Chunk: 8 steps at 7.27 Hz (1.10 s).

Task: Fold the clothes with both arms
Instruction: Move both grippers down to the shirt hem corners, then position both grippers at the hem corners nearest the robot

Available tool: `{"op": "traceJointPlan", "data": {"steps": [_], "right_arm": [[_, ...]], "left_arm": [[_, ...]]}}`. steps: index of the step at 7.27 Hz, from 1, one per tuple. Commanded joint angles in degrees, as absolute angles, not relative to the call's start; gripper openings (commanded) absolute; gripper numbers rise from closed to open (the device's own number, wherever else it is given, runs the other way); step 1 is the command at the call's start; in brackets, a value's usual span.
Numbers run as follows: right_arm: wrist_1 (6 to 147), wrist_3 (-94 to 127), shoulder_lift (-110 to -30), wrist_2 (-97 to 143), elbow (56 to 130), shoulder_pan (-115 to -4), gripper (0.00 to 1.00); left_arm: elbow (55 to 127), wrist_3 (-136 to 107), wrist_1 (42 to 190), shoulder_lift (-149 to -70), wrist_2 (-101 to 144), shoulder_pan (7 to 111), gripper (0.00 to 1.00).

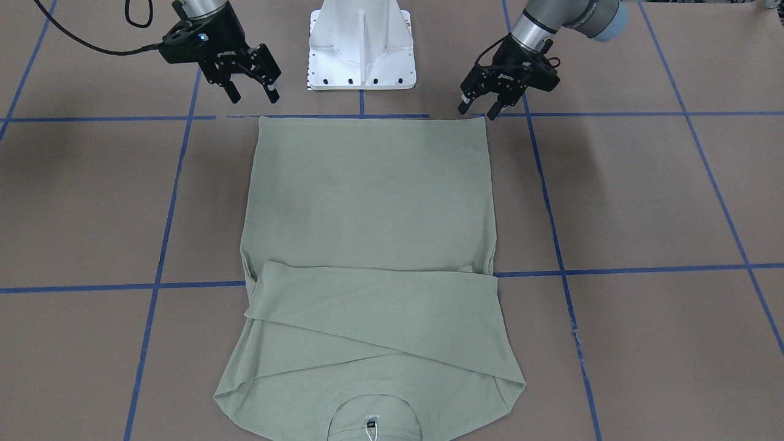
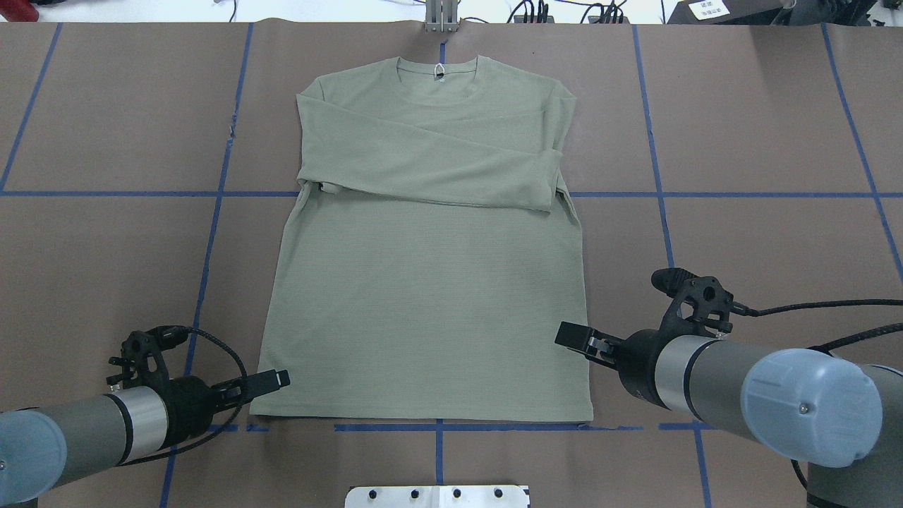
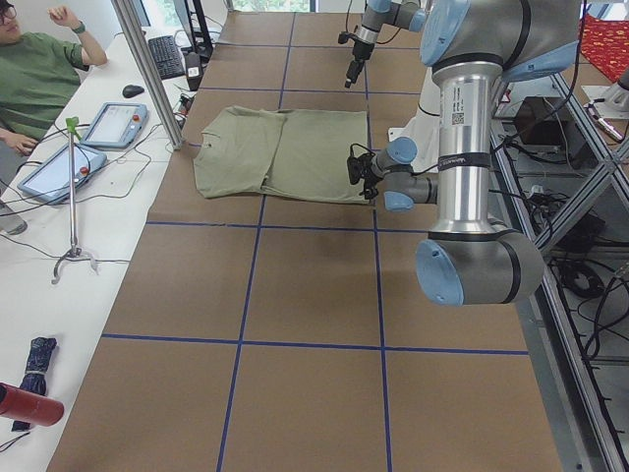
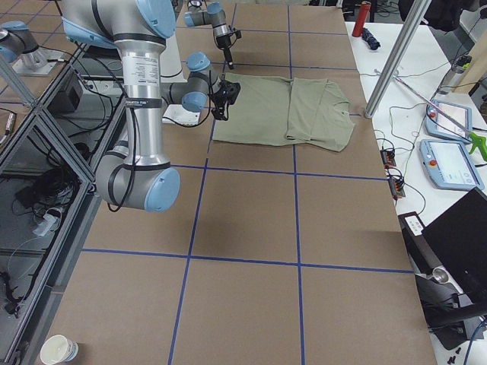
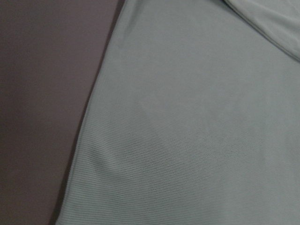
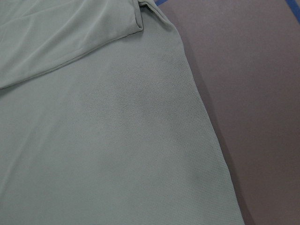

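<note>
The pale sage-green shirt [image 1: 367,196] lies flat on the brown table, both sleeves folded across its chest [image 2: 423,169] and its collar with the white tag [image 2: 439,72] at the far edge. My left gripper [image 1: 478,111] is open and empty, hovering just over the hem's left corner [image 2: 271,381]. My right gripper [image 1: 254,97] is open and empty, hovering beside the shirt's right edge near the hem [image 2: 578,337]. The left wrist view shows only shirt fabric [image 5: 197,117] and table. The right wrist view shows the same, plus a sleeve cuff [image 6: 133,21].
The white pedestal base [image 1: 361,49] stands just behind the hem. Blue tape lines [image 2: 211,233] grid the brown table. An operator [image 3: 34,79] and tablets [image 3: 113,123] sit at a side desk beyond the collar end. A metal post [image 3: 147,69] stands near the collar.
</note>
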<state>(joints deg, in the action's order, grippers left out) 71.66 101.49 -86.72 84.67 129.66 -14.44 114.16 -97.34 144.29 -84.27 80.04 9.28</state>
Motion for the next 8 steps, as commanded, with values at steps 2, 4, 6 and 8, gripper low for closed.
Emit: {"op": "traceJointPlan", "data": {"steps": [2,4,6,8], "right_arm": [[69.87,101.51,-86.66,84.2,128.41,-14.15,1.0],[69.87,101.6,-86.66,84.2,128.41,-14.15,1.0],[69.87,101.6,-86.66,84.2,128.41,-14.15,1.0],[69.87,101.6,-86.57,84.2,128.41,-14.15,1.0]], "left_arm": [[112.07,-97.21,145.64,-83.94,79.45,9.05,0.9],[109.79,-97.21,145.63,-84.81,79.54,8.79,0.9],[109.77,-97.12,145.63,-84.81,80.07,8.7,0.9],[109.86,-97.12,145.55,-85.25,80.33,8.61,0.85]]}}
